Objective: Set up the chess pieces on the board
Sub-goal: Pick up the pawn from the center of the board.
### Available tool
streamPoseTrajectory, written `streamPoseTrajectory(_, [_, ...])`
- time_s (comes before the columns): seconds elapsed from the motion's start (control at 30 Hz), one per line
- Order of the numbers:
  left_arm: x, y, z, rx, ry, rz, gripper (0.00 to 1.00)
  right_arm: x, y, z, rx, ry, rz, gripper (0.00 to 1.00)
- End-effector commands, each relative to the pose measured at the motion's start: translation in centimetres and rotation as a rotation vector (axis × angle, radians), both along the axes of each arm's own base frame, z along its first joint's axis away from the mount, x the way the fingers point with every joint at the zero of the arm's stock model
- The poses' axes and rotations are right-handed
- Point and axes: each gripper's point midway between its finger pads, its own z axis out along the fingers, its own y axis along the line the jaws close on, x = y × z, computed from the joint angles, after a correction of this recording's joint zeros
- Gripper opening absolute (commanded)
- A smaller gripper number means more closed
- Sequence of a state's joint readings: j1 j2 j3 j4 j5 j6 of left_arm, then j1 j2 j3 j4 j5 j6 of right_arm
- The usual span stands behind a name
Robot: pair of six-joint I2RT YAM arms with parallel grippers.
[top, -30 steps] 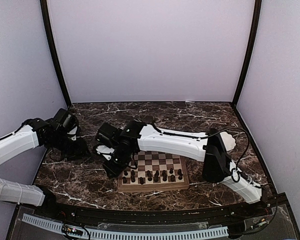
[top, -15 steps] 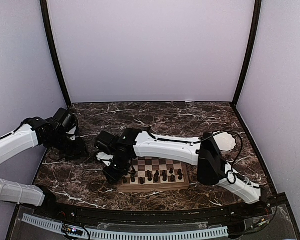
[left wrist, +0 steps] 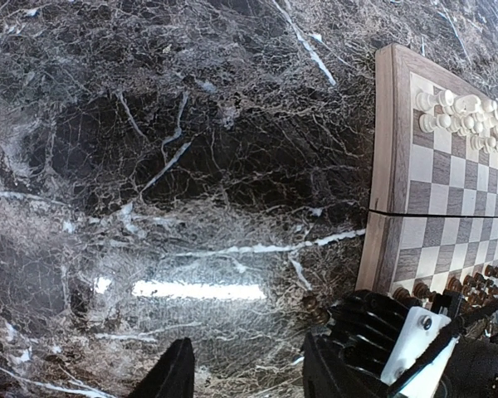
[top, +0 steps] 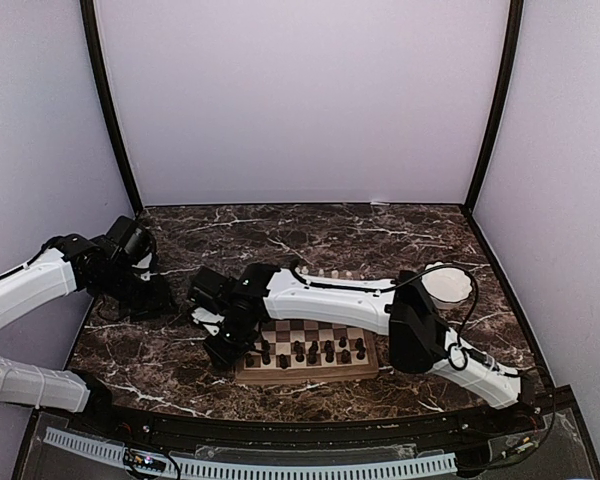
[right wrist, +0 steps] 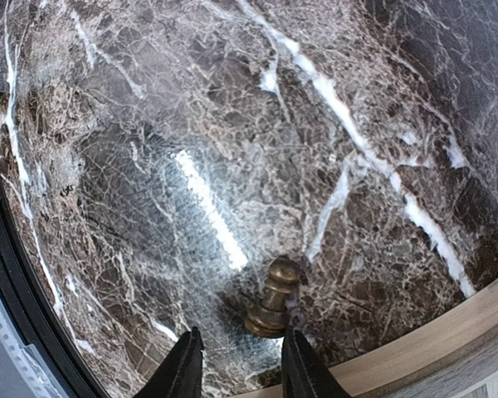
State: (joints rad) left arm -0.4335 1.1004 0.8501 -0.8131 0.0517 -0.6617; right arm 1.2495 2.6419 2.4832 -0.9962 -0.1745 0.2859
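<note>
The board (top: 310, 372) lies at the near middle of the marble table, with dark brown chess pieces (top: 310, 351) on its near rows. It also shows in the left wrist view (left wrist: 390, 149), with cream pieces (left wrist: 456, 112) at its far end. My right gripper (top: 223, 350) reaches across to the table just left of the board. It is open, low over a lone dark brown pawn (right wrist: 274, 308) on the marble, and the pawn sits just ahead of the open fingers (right wrist: 183, 369). My left gripper (top: 165, 295) is open and empty over bare marble at the left.
A white scalloped bowl (top: 447, 283) stands right of the board. The right arm lies over the far part of the board. Black frame posts and white walls close in the table. The board's wooden rim (right wrist: 448, 336) runs close beside the pawn.
My right gripper has moved down toward the table. The left arm has not moved.
</note>
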Motion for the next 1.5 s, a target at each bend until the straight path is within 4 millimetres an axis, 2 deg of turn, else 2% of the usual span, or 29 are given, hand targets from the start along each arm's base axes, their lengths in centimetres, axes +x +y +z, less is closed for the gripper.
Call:
streamPoseTrajectory(0.0, [0.1,0.2,0.7,-0.003,-0.013,0.0,0.47,0.1,-1.1,-2.1,-0.079,-0.01,-0.036,0.33])
streamPoseTrajectory(0.13, [0.1,0.1,0.6,-0.005,-0.014,-0.001,0.47,0.8,-1.5,-2.4,-0.1,-0.034,-0.069,0.33])
streamPoseTrajectory(0.3, [-0.1,0.0,0.4,-0.015,-0.009,-0.001,0.47,1.1,-0.9,-2.8,-0.078,-0.034,-0.099,0.34])
streamPoseTrajectory(0.43, [-0.2,0.1,0.5,-0.013,-0.007,0.002,0.47,0.9,-0.4,-3.0,-0.06,-0.016,-0.11,0.36])
streamPoseTrajectory(0.6, [-1.0,0.1,-0.5,-0.026,0.029,0.017,0.46,0.6,0.2,-3.6,-0.037,0.011,-0.127,0.36])
streamPoseTrajectory(0.83, [-1.1,0.2,-0.6,-0.027,0.03,0.018,0.46,0.9,-2.3,-5.2,-0.151,-0.015,-0.147,0.33])
streamPoseTrajectory(0.97, [-0.8,-0.1,-0.6,-0.033,0.03,0.013,0.46,0.7,-3.3,-6.4,-0.193,-0.01,-0.14,0.27])
streamPoseTrajectory(1.23, [-1.1,0.0,-0.8,-0.028,0.035,0.008,0.46,0.7,-3.3,-7.1,-0.205,-0.016,-0.144,0.26])
streamPoseTrajectory(1.33, [-1.1,0.0,-0.7,-0.027,0.033,0.006,0.45,1.1,-3.9,-7.6,-0.232,-0.036,-0.157,0.25])
streamPoseTrajectory(1.4, [-1.0,-0.1,-0.6,-0.032,0.03,0.005,0.45,1.4,-4.2,-7.8,-0.247,-0.052,-0.16,0.22])
streamPoseTrajectory(1.47, [-0.9,-0.2,-0.6,-0.034,0.029,0.003,0.45,1.5,-3.9,-7.2,-0.23,-0.062,-0.156,0.18])
